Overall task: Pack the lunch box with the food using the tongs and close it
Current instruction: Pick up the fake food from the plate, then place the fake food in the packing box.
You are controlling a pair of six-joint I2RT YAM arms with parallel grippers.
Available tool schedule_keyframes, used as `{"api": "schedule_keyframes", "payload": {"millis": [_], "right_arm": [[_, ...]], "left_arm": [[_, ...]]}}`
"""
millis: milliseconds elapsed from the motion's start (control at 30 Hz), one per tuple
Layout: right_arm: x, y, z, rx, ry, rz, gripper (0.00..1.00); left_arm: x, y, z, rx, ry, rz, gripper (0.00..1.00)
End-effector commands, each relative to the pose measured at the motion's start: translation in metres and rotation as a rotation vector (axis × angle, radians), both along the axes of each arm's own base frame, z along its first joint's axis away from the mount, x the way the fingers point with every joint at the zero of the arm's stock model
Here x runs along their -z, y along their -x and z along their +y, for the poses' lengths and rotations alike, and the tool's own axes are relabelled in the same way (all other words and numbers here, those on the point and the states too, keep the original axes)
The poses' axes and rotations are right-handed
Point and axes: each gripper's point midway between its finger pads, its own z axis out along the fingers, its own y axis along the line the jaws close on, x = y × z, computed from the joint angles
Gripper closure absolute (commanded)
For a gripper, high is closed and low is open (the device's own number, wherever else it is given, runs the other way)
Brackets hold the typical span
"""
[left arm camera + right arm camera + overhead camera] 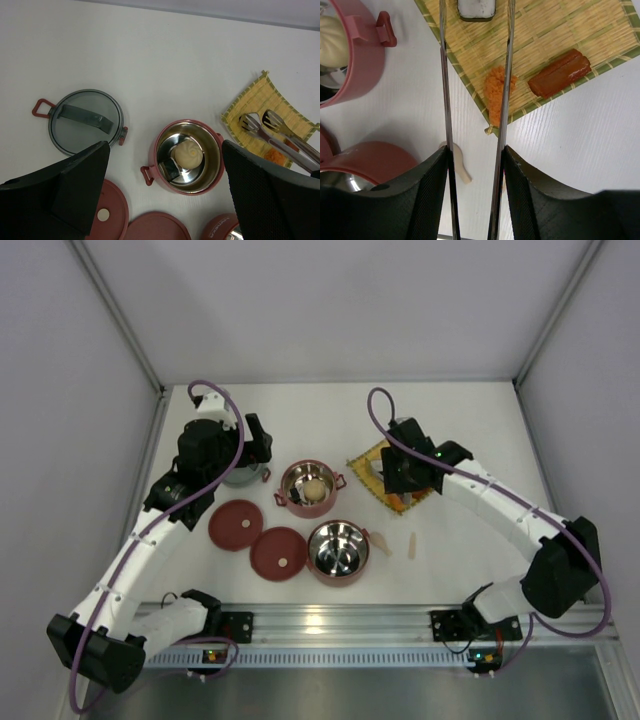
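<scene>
Right end effector (475, 165): clamped on tongs (249, 121), long axis running up-frame. Black-wrapped roll (476, 9): on mat (555, 30), top centre, straight ahead between the tong arms. Left end effector (165, 147): fingers wide apart, empty, farther away.

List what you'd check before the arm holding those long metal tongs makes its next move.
1. Grip on the tool: the right gripper clamps the long silvery metal tongs: ok.
2. The tongs' blades stand apart, ready to pinch: ok.
3. Target: a black-wrapped white roll lies between the blades on the yellow woven mat: ok.
4. Height of the blade tips over the mat: cannot tell.
5. Room left in the round maroon steel-lined bowl, which holds a pale bun and a second black-wrapped roll: ok.
6. The left gripper is open, empty and away from the mat: ok.
</scene>
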Motion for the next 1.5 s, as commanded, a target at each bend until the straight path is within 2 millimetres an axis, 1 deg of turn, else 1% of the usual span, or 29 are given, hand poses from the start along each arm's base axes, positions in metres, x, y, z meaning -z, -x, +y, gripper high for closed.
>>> {"api": "schedule_keyframes", "payload": {"millis": [0,67,167,200,267,300,367,400,433,467,500,567,633,667,700,733,800,833,900,933,967,1033,1067,1133,1167,1267,1333,1400,1467], "right_arm": [[-0.006,-0.018,0.01,-0.004,-0.043,-0.061,0.54],[-0.001,-0.017,0.012,-0.009,-0.042,-0.05,0.55],[0.003,-0.018,0.013,-0.008,-0.042,-0.042,0.59],[0.002,-0.018,0.013,-0.01,-0.048,-0.047,0.67],[0.002,-0.018,0.013,-0.008,-0.05,-0.047,0.76],[0.002,-0.017,0.013,-0.007,-0.048,-0.046,0.83],[0.001,-0.017,0.011,-0.002,-0.043,-0.05,0.89],[-0.003,-0.018,0.011,-0.002,-0.043,-0.056,0.94],[-0.005,-0.017,0.009,0.002,-0.04,-0.057,0.94],[-0.014,-0.017,0.009,0.006,-0.05,-0.076,0.96],[-0.017,-0.016,0.007,0.005,-0.052,-0.082,0.97],[-0.034,-0.016,0.006,0.007,-0.066,-0.111,0.97],[-0.06,-0.016,0.009,-0.007,-0.1,-0.154,0.98],[-0.067,-0.014,0.01,-0.016,-0.108,-0.158,0.98],[-0.084,-0.013,0.014,-0.029,-0.132,-0.191,0.98],[-0.09,-0.011,0.016,-0.039,-0.142,-0.197,0.98],[-0.105,-0.004,0.027,-0.077,-0.172,-0.213,0.98],[-0.108,-0.002,0.033,-0.094,-0.183,-0.215,0.98],[-0.113,0.007,0.047,-0.136,-0.204,-0.214,0.98],[-0.114,0.009,0.053,-0.15,-0.213,-0.212,0.98],[-0.115,0.015,0.063,-0.18,-0.223,-0.21,0.98],[-0.114,0.019,0.076,-0.204,-0.241,-0.206,0.98],[-0.114,0.024,0.087,-0.23,-0.25,-0.203,0.97],[-0.111,0.027,0.101,-0.255,-0.25,-0.195,0.96],[-0.11,0.032,0.111,-0.281,-0.253,-0.19,0.95],[-0.102,0.034,0.131,-0.307,-0.241,-0.169,0.92],[-0.099,0.035,0.136,-0.316,-0.234,-0.162,0.89],[-0.096,0.037,0.142,-0.327,-0.231,-0.157,0.84],[-0.094,0.038,0.144,-0.329,-0.227,-0.151,0.77]], "left_arm": [[-0.02,-0.001,-0.001,0.003,0.025,-0.047,0.01],[-0.019,0.0,-0.001,0.003,0.025,-0.046,0.01],[-0.019,-0.001,-0.001,0.003,0.025,-0.046,0.01],[-0.02,-0.001,-0.001,0.001,0.025,-0.047,0.01],[-0.018,-0.001,-0.001,0.001,0.023,-0.043,0.01],[-0.018,-0.001,-0.001,0.001,0.023,-0.043,0.02],[-0.018,-0.001,-0.001,0.003,0.023,-0.041,0.01],[-0.018,-0.001,-0.001,0.002,0.025,-0.041,0.01],[-0.018,-0.001,-0.001,0.001,0.025,-0.043,0.01],[-0.019,-0.001,-0.001,0.002,0.025,-0.044,0.01],[-0.019,-0.001,-0.001,0.002,0.026,-0.044,0.01],[-0.018,-0.002,-0.001,0.002,0.026,-0.041,0.01],[-0.017,-0.002,-0.002,0.005,0.026,-0.037,0.01],[-0.018,-0.001,-0.002,0.007,0.025,-0.041,0.01],[-0.018,-0.002,-0.002,0.005,0.027,-0.04,0.01],[-0.017,-0.002,-0.002,0.003,0.026,-0.039,0.01],[-0.017,-0.001,-0.002,0.003,0.025,-0.039,0.01],[-0.017,-0.001,-0.001,0.002,0.025,-0.039,0.01],[-0.018,-0.002,-0.002,0.002,0.025,-0.039,0.01],[-0.017,-0.002,-0.001,-0.001,0.025,-0.04,0.01],[-0.017,-0.001,-0.001,0.0,0.024,-0.038,0.01],[-0.017,-0.002,-0.001,-0.002,0.025,-0.038,0.01],[-0.016,-0.002,-0.001,-0.003,0.024,-0.037,0.01],[-0.016,-0.002,-0.001,-0.003,0.024,-0.037,0.01],[-0.016,-0.002,-0.001,-0.001,0.023,-0.037,0.01],[-0.016,-0.002,0.0,-0.004,0.023,-0.037,0.01],[-0.017,-0.002,0.0,-0.005,0.021,-0.039,0.01],[-0.017,-0.002,0.0,-0.007,0.021,-0.039,0.01],[-0.016,-0.002,0.0,-0.007,0.02,-0.038,0.01]]}}
